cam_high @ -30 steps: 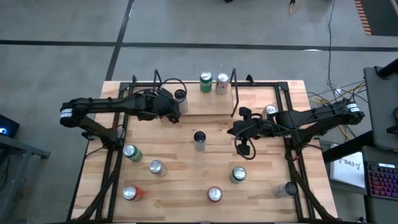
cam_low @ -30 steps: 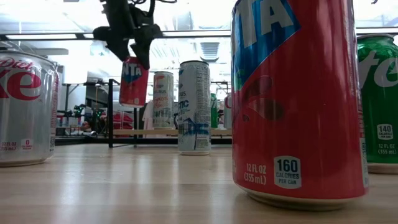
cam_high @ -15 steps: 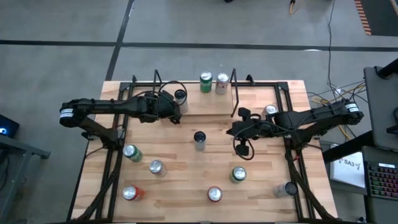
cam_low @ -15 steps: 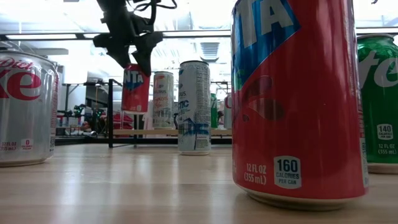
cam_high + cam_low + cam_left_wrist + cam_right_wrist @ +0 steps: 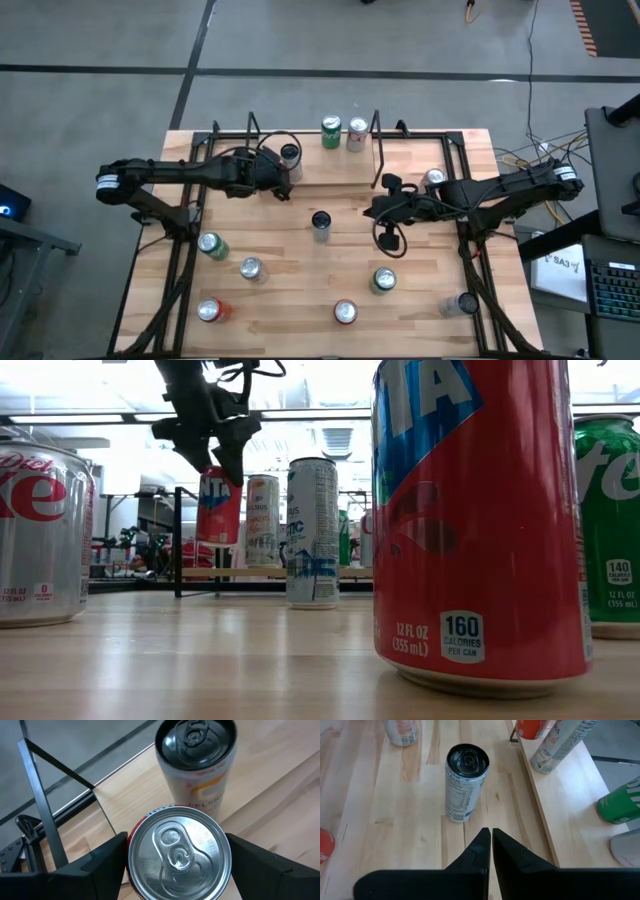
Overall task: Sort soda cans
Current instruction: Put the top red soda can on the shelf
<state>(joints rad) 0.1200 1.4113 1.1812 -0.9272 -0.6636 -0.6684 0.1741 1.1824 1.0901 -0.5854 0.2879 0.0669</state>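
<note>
Left pincer (image 5: 175, 870) is clamped on a red can (image 5: 179, 854), one finger on each side of its body, at the far-left part of the worktop (image 5: 300, 290) by the raised wooden shelf (image 5: 330, 172). In the low view the red can (image 5: 217, 505) hangs upright under the left pincer (image 5: 208, 445); cannot tell whether its base touches the shelf. A slim light can with a dark top (image 5: 196, 757) stands on the shelf right beside the held can. Right pincer (image 5: 489, 845) is fully closed, nothing in it, hovering mid-worktop right of centre and pointed at a slim silver can with a dark top (image 5: 465, 782) that stands upright just ahead of it, apart. From above: that slim can (image 5: 320, 223) is at the worktop centre, a green can (image 5: 330, 131) and a silver-white can (image 5: 356, 133) sit together at the far edge, and another can (image 5: 434, 178) is near the right arm. Near side: a green can (image 5: 211, 245), a silver can (image 5: 250, 268), a red can (image 5: 210, 310), another red can (image 5: 345, 312), a green can (image 5: 383, 281) and a silver can (image 5: 462, 303), all upright and well apart.
</note>
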